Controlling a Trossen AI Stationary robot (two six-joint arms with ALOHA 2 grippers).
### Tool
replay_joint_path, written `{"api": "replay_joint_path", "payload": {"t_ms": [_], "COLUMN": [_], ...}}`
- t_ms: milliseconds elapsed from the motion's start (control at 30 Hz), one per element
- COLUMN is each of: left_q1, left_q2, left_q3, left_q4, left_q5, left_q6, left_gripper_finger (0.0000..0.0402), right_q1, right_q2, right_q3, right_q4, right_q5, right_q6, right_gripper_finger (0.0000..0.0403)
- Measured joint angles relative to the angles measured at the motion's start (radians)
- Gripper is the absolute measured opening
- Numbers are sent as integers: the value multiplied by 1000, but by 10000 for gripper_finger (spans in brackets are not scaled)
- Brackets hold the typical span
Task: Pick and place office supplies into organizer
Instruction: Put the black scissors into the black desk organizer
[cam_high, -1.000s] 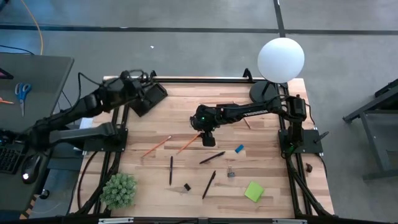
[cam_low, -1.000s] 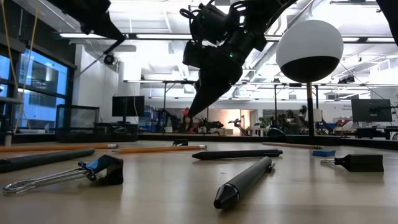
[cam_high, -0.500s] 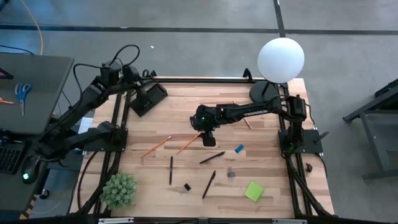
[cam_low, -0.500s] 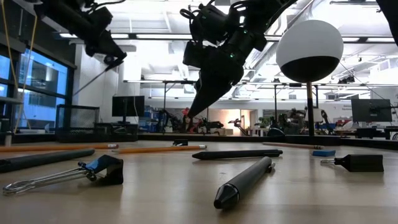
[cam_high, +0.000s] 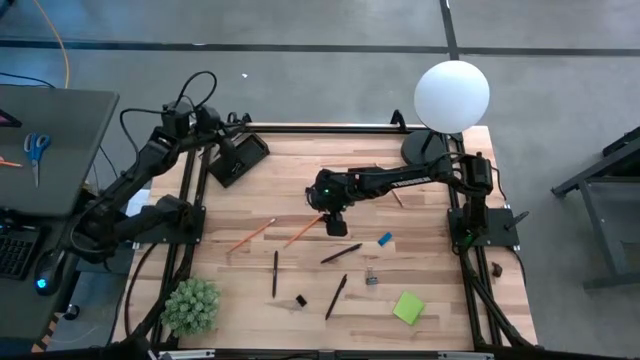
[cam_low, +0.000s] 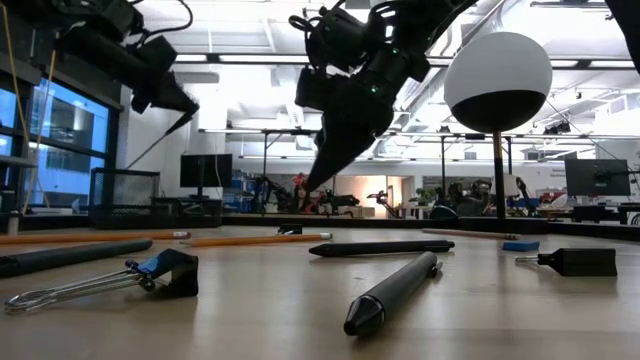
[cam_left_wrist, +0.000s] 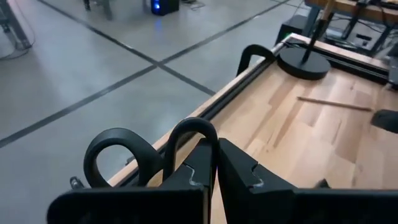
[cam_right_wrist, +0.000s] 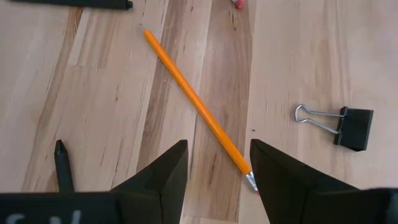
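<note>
The table (cam_high: 420, 200) fills the middle of the high view, a wooden top in a black frame. The lamp (cam_high: 451, 95) stands at its upper right, white globe over a round black base. The left arm reaches toward the upper left of that view, its left gripper (cam_high: 215, 128) just beyond the table's edge, fingers (cam_left_wrist: 239, 171) pressed together and holding black-handled scissors. Beside it, at the table's upper left corner, sits the organizer (cam_high: 237, 158), a black tray. The right arm stretches leftward from the right edge, and the right gripper (cam_high: 333, 222) hangs above the table's centre with fingers (cam_right_wrist: 168, 171) partly open, empty, straddling the lower end of an orange pencil (cam_right_wrist: 198, 109). The plant (cam_high: 191, 305) is at the lower left. The sticky pad (cam_high: 408, 307) lies at the lower right, with the eraser (cam_high: 384, 239) above it. A second pencil (cam_high: 251, 235) lies left of centre. Black pens (cam_high: 340, 253) lie below centre, one of them in the near foreground of the low view (cam_low: 392, 292). A binder clip (cam_right_wrist: 339, 123) lies near the orange pencil; another clip (cam_high: 371, 277) is lower down.
</note>
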Motion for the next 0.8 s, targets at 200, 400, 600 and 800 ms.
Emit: {"api": "replay_joint_path", "payload": {"t_ms": [200,400,600,800], "left_q1": [14,14,14,14], "left_q2": [0,0,0,-1], "left_q3": [0,0,0,0], "left_q4": [14,-5,-17,-16], "left_q5": [17,17,14,10], "left_q6": [-8,-37,-37,-37], "left_gripper_finger": [1,23,61,88], "right_q1": [0,0,0,0], "right_q2": [0,0,0,0], "right_q3": [-2,-2,-2,-2], "right_q4": [0,0,0,0], "right_q5": [0,0,0,0], "right_q6": [0,0,0,0], "right_gripper_finger": [165,165,165,165]}}
